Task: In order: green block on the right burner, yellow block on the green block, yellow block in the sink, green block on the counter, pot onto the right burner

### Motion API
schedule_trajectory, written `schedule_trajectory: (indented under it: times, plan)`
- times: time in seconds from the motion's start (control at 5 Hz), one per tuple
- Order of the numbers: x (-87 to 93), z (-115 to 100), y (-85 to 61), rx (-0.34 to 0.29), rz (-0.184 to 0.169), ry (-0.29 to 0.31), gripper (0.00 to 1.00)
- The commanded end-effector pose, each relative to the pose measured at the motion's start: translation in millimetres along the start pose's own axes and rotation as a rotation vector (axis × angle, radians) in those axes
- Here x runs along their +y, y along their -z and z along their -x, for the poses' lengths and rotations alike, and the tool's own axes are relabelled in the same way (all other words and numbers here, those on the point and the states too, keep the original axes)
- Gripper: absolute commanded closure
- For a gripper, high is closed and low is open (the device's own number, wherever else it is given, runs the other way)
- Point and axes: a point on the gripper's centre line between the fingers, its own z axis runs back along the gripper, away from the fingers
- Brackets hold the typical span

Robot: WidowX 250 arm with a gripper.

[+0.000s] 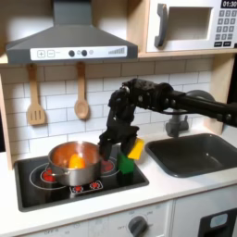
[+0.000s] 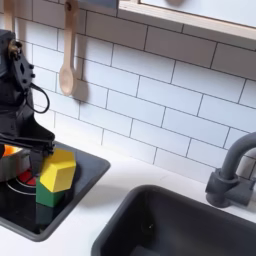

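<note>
yellow block (image 2: 57,171) sat stacked on the green block (image 2: 50,211) on the cooktop (image 2: 88,172) beside the pot (image 1: 74,161). gripper (image 2: 40,146) hung just behind; couldn't tell its spread. looked light, rigid, slick; best pinched on flat sides.

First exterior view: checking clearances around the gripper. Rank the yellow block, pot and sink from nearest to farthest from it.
From the gripper:
1. Yellow block, at the fingers, atop the green block.
2. Pot, to the first exterior view's left.
3. Sink, far right.

The first exterior view faces the kitchen frontally; the second, closer, perhaps angled, shares cooktop (image 1: 79,176) corner.
</note>
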Motion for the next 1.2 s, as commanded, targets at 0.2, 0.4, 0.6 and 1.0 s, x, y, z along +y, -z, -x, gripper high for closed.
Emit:
schedule_trajectory:
  times: [0.2, 0.4, 0.6, 1.0]
  plan:
    - [1.9, -0.6, -3.9, -0.004, -0.005, -0.018, 0.0]
    - [-8.9, 3.7, -3.8, 0.002, 0.037, 0.027, 0.0]
    - [-16.8, 0.4, -10.3, -0.017, 0.064, 0.062, 0.0]
    - [-26.0, 3.7, -11.9, -0.017, 0.094, 0.099, 0.0]
